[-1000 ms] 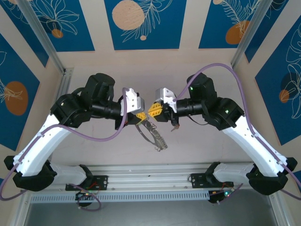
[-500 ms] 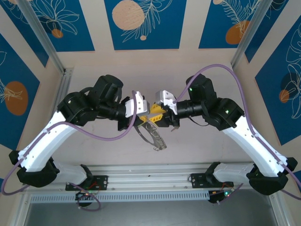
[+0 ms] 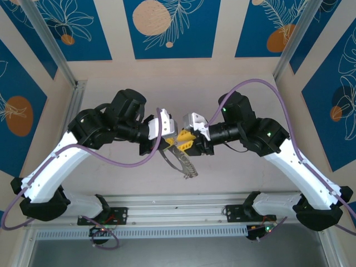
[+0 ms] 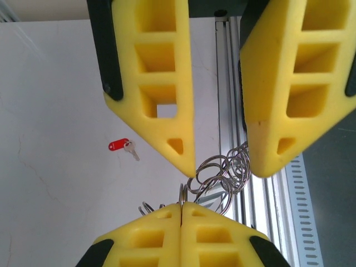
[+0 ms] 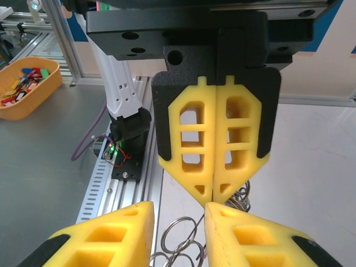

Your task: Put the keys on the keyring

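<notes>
The keyring (image 3: 187, 164), a cluster of thin silver wire loops, hangs in mid-air between the two arms. My left gripper (image 3: 170, 139) is shut on one of its loops, which stands pinched edge-on between the yellow pads (image 4: 181, 204). My right gripper (image 3: 186, 140) faces the left one tip to tip and is open. Its fingers (image 4: 161, 111) hang spread above the loops (image 4: 222, 172), which also sit between them in the right wrist view (image 5: 181, 233). One of the keys, red-headed (image 4: 118, 146), lies on the white table apart from both grippers.
An orange bin (image 5: 28, 83) with several coloured keys stands off the table, beyond the aluminium rail (image 5: 119, 194) at the near edge. The left arm's base with a green light (image 5: 125, 144) is bolted to that rail. The enclosure walls stand close around the table.
The left arm shifted a little and kept the keyring by the right gripper. The right gripper opened and its fingers now stand just short of the hanging loops.
</notes>
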Action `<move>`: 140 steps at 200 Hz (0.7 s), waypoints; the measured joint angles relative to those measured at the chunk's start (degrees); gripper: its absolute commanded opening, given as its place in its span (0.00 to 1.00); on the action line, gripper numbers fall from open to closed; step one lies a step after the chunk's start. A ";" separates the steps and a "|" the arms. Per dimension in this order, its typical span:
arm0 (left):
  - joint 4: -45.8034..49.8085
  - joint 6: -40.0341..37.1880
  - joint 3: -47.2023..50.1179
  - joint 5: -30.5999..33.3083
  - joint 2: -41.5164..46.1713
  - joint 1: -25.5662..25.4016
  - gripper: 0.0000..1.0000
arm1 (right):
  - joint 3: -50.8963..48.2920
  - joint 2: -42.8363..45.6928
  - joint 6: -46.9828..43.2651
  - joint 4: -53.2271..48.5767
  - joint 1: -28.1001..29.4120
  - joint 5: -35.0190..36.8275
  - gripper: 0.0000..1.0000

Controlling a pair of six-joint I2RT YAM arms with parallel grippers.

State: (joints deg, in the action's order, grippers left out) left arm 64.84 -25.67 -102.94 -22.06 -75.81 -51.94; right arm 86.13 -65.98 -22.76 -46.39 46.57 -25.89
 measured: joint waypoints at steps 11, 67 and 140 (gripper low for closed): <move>0.00 0.02 0.00 -0.02 0.00 0.00 0.00 | 0.00 -0.55 -0.22 -0.17 0.37 0.09 0.29; 0.79 0.02 0.00 -0.17 0.44 0.00 0.00 | 0.00 -1.77 -0.83 -0.55 1.49 1.33 0.27; 0.76 0.02 0.00 -0.42 0.74 -0.09 0.00 | -2.05 -0.72 -1.49 0.07 1.95 5.51 0.41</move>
State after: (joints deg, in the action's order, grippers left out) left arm 65.60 -25.65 -102.94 -22.48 -75.07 -52.03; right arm 84.07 -66.70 -24.25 -46.33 48.51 -20.38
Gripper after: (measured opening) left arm 0.053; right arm 0.405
